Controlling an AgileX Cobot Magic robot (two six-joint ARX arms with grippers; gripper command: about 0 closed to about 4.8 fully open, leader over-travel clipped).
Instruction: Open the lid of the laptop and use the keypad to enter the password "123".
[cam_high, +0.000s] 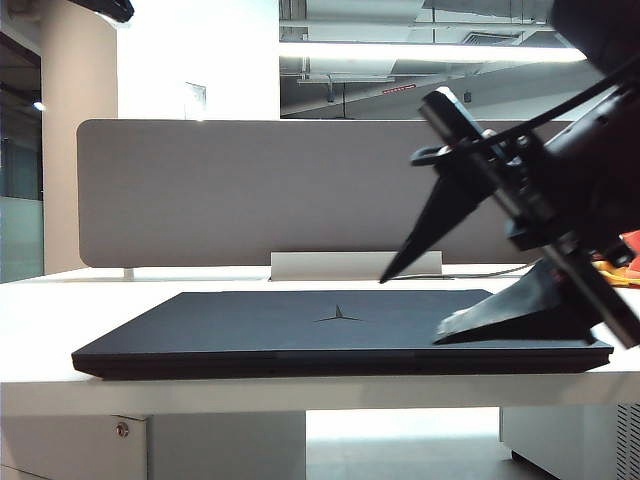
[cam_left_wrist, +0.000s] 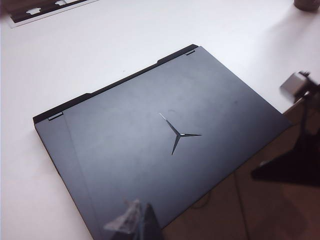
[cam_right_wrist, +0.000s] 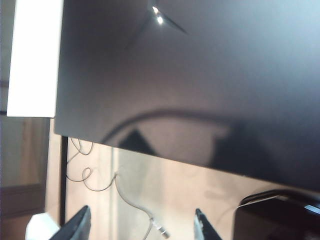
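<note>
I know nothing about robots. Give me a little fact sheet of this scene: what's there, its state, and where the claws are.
laptop: closed, flat on the white table
lid: down, three-pointed emblem showing
right claw: open, at the laptop's front right corner, holding nothing
left claw: above the lid's near edge, shut, holding nothing
behind: grey divider

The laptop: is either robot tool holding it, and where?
No. The laptop lies shut on the table. The right tool is open by its front right corner, gripping nothing; the left tool hangs above, shut and empty.
</note>
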